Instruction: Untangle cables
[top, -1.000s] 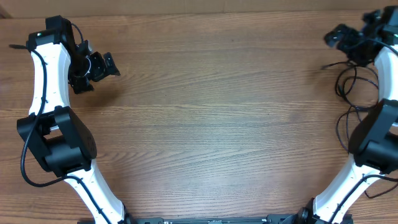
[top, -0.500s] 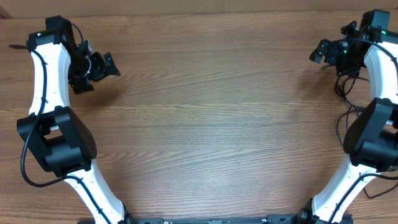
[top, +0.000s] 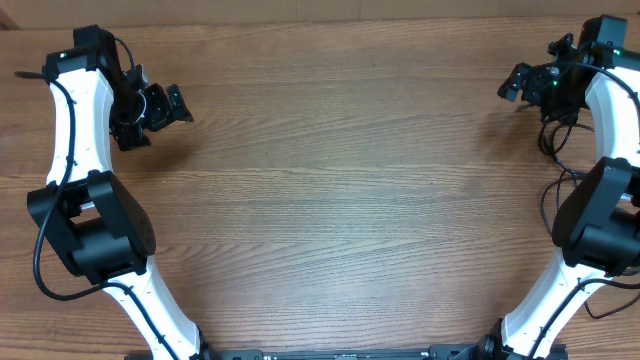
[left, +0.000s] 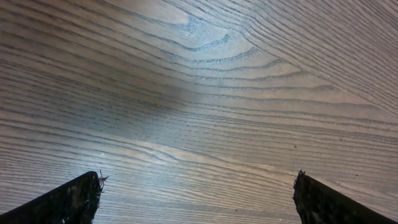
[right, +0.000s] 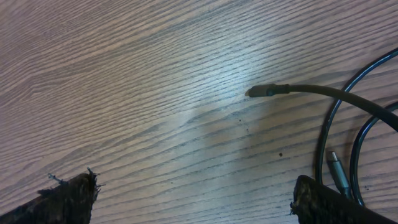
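Few thin black looping cables (right: 277, 89), plug-tipped; left hand (left: 197, 180) and right hand (right: 194, 184) spread wide.

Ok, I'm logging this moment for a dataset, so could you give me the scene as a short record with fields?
surface: wooden table
cables: thin, black, looped near the table's right edge
plug: dark, on one cable end, lying free on the wood
left gripper: open, over bare wood, holding nothing
right gripper: open, beside the cables, not gripping them
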